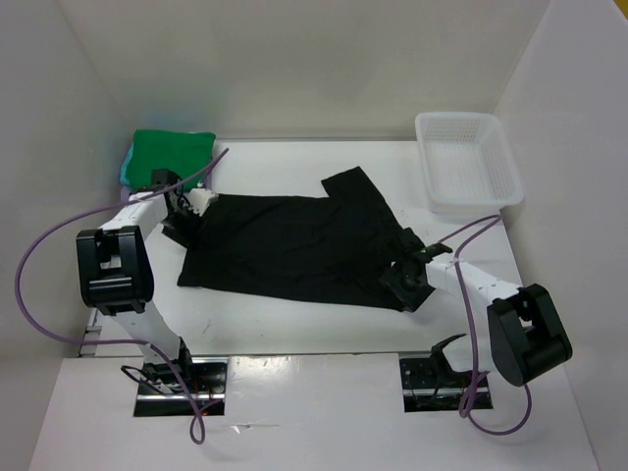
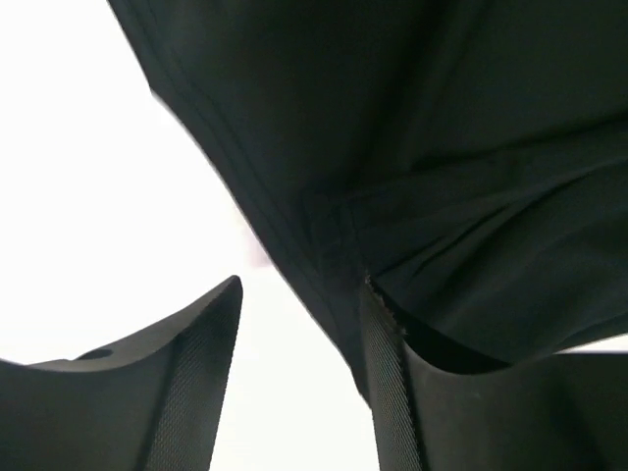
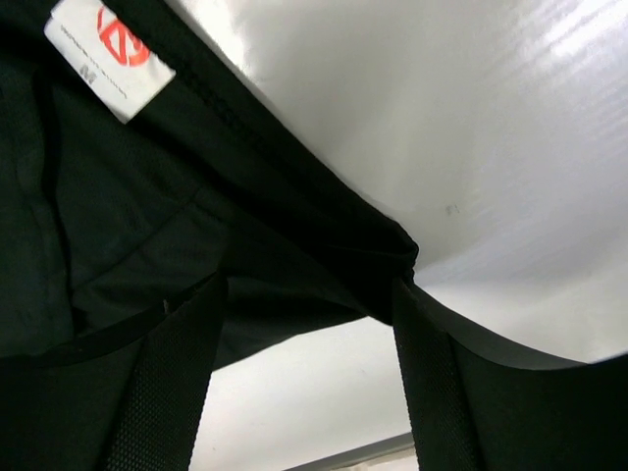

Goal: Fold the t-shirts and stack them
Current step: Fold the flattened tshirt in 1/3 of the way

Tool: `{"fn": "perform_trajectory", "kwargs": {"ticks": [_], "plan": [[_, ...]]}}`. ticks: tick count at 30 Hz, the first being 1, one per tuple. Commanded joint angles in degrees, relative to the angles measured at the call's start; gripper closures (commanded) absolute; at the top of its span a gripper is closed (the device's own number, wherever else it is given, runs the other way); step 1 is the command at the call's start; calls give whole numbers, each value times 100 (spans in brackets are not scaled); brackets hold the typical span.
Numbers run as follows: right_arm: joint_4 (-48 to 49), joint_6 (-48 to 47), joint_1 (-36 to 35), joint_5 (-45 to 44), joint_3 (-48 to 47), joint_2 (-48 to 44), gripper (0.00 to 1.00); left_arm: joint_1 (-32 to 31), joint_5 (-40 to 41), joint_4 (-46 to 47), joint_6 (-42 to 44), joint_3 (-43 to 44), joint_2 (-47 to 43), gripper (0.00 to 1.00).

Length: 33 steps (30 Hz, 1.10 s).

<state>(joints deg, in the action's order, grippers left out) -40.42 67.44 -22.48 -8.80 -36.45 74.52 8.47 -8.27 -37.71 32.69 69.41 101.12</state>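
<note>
A black t-shirt [image 1: 294, 245] lies spread flat in the middle of the table. My left gripper [image 1: 186, 211] is at its left edge. In the left wrist view the gripper [image 2: 299, 339] is open, with the shirt's hem [image 2: 324, 235] running down against the right finger [image 2: 388, 383]. My right gripper [image 1: 407, 280] is at the shirt's right edge. In the right wrist view it [image 3: 309, 329] is open, with a fold of black cloth [image 3: 294, 265] lying between the fingertips and a white size label [image 3: 108, 54] showing. A folded green t-shirt [image 1: 175, 149] sits at the back left on a turquoise one [image 1: 126, 169]. The lavender shirt is beneath them.
A white plastic bin [image 1: 466, 162] stands at the back right. White walls close in the table on the left, back and right. Purple cables loop from both arms over the near part of the table.
</note>
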Motion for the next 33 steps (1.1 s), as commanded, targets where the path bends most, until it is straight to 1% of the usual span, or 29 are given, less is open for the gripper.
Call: {"fn": "perform_trajectory", "kwargs": {"ticks": [1, 2, 3, 4, 5, 7, 9, 12, 14, 15, 17, 18, 19, 20, 21, 22, 23, 24, 29, 31, 33], "plan": [[-438, 304, -256, -376, -258, -25, 27, 321, 132, -332, 27, -234, -460, 40], [-510, 357, -257, -377, -310, -86, 26, 322, 133, -507, 123, -287, -557, 39], [-580, 410, -414, -438, -310, -87, 26, 392, 72, -613, 246, -366, -645, 37], [-581, 480, -467, -439, -363, -87, 26, 392, 19, -710, 317, -445, -777, 34], [-650, 481, -468, -439, -363, -139, 25, 392, -34, -885, 378, -628, -778, 34], [-651, 533, -521, -439, -363, -140, 25, 340, -87, -887, 379, -831, -778, 33], [-599, 533, -521, -439, -363, -53, 23, 340, -87, -782, 379, -1068, -543, 33], [-493, 533, -521, -439, -363, 325, 23, 340, -87, -641, 317, -1070, -86, 33], [-493, 411, -521, -439, -416, 684, 28, 340, 36, -492, 265, -1070, 170, 33], [-493, 410, -521, -439, -477, 774, 40, 340, 36, -491, 264, -1070, 406, 36], [-493, 349, -521, -491, -548, 836, 50, 340, 36, -439, 264, -938, 566, 43], [-493, 349, -521, -491, -548, 836, 61, 340, 36, -386, 264, -938, 619, 49], [-493, 349, -521, -491, -548, 836, 66, 287, 36, -334, 264, -938, 619, 64], [-493, 401, -521, -491, -548, 688, 70, 287, 36, -333, 264, -938, 680, 72], [-493, 402, -521, -491, -548, 626, 76, 287, 36, -333, 264, -938, 681, 79], [-493, 402, -521, -491, -496, 573, 78, 287, 36, -333, 264, -938, 681, 86], [-493, 402, -521, -491, -495, 520, 78, 287, -16, -333, 317, -990, 681, 98], [-562, 402, -521, -491, -495, 433, 80, 287, -77, -385, 317, -1043, 611, 100], [-668, 454, -521, -491, -495, 204, 80, 287, -306, -807, 572, -1166, -21, 100], [-808, 454, -521, -491, -565, 115, 80, 287, -307, -1053, 651, -1297, -415, 100], [-993, 393, -521, -491, -644, -7, 80, 287, -70, -1264, 713, -1359, -698, 100]]}}
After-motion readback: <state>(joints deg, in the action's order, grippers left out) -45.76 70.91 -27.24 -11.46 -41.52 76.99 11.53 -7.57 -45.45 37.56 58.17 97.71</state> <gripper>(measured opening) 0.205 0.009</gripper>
